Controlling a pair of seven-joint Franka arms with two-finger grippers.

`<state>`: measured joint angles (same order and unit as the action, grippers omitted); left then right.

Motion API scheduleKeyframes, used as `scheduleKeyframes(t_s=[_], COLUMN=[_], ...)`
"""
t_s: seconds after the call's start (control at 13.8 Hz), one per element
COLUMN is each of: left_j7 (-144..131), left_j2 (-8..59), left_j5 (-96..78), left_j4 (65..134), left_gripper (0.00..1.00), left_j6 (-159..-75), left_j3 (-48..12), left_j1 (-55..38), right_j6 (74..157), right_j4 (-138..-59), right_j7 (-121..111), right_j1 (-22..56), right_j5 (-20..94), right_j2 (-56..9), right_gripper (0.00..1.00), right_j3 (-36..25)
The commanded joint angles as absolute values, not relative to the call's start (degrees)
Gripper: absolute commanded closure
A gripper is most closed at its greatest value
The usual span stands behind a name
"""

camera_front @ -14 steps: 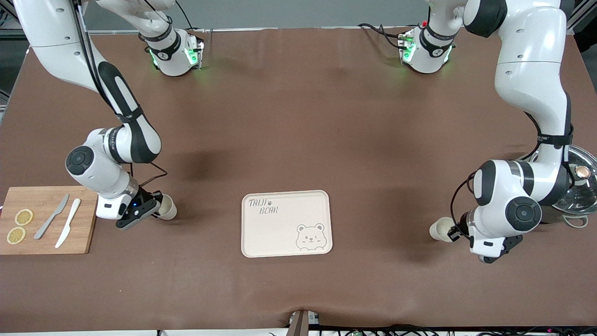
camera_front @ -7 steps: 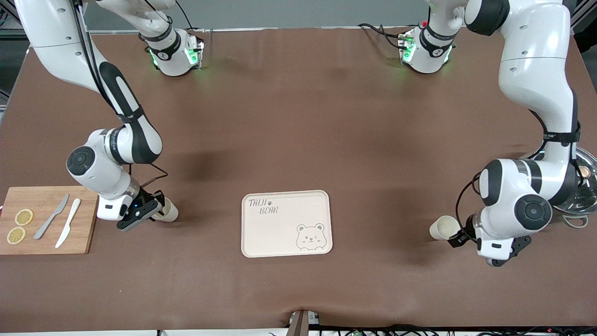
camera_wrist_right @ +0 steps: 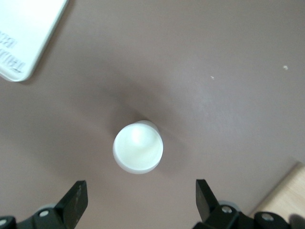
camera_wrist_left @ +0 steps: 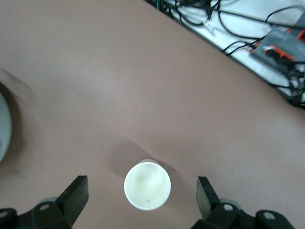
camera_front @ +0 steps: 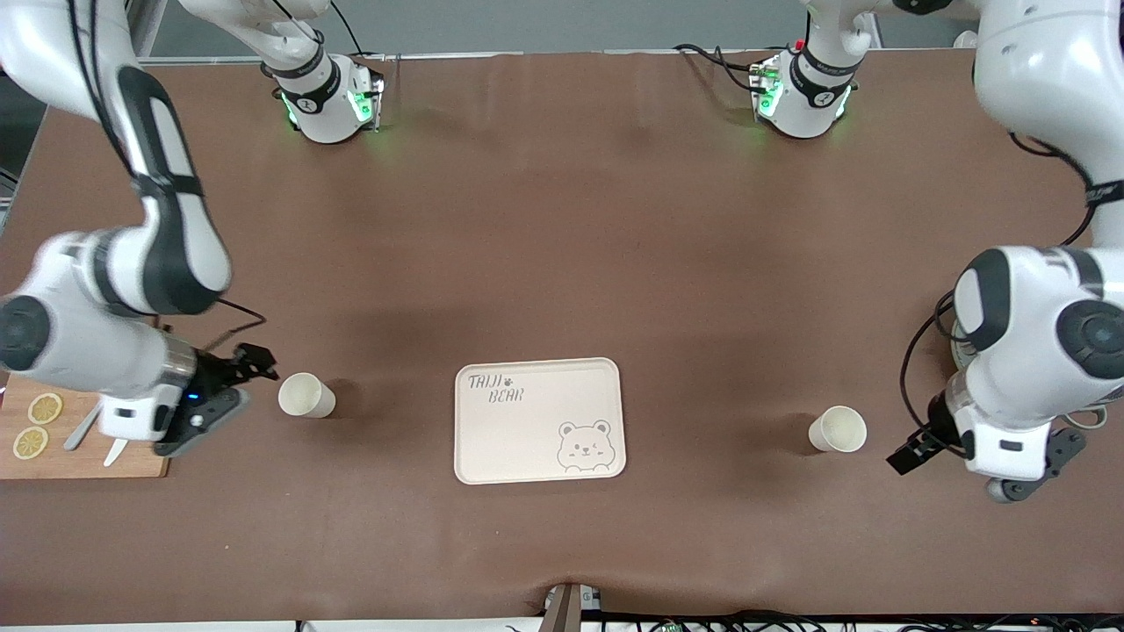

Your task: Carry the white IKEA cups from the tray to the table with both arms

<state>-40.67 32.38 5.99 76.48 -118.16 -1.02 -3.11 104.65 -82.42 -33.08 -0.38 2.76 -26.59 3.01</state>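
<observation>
Two white IKEA cups stand upright on the brown table, one on each side of the bear tray. One cup [camera_front: 306,395] is toward the right arm's end, and it shows in the right wrist view [camera_wrist_right: 138,147]. My right gripper [camera_front: 230,388] is open and empty, drawn back from this cup toward the cutting board. The other cup [camera_front: 837,429] is toward the left arm's end, and it shows in the left wrist view [camera_wrist_left: 147,185]. My left gripper [camera_front: 913,454] is open and empty, apart from that cup.
The cream bear tray [camera_front: 492,456] lies between the cups, its corner in the right wrist view [camera_wrist_right: 28,33]. A wooden cutting board [camera_front: 79,461] with knives and lemon slices is under the right arm. A metal lid's edge [camera_wrist_left: 3,124] lies near the left arm.
Both grippers have opened, let go of the cups and pulled back toward their ends of the table. The cups stay standing where they were.
</observation>
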Motion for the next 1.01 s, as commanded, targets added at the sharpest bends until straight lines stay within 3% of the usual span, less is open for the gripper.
scheduleKeyframes(t_s=[0.0, 0.14, 0.51, 0.94], left_j7=[-36.2, -27.3, -7.1, -6.4], left_j2=[27.9, 25.4, 21.1, 13.1], left_j5=[5.4, 5.2, 4.9, 2.9], left_j4=[78.1, 78.1, 78.1, 78.0], left_gripper=[0.0, 0.0, 0.0, 0.0], left_j6=[-114.4, -110.5, -103.5, -96.8], left_j3=[-1.6, -1.9, -2.0, -1.9], left_j1=[-2.9, -2.6, -2.5, -1.2], right_j6=[89.4, 83.7, 85.2, 89.1], right_j4=[-72.2, -69.8, -70.4, -71.8], right_j7=[-24.1, -15.5, -4.4, -4.5], right_j1=[-0.4, -0.9, -2.2, -2.6], right_j5=[2.3, 2.4, 3.2, 2.5], right_j2=[-25.1, -22.6, -18.1, -17.9], right_gripper=[0.0, 0.0, 0.0, 0.0], right_j3=[2.9, 2.6, 2.8, 2.7])
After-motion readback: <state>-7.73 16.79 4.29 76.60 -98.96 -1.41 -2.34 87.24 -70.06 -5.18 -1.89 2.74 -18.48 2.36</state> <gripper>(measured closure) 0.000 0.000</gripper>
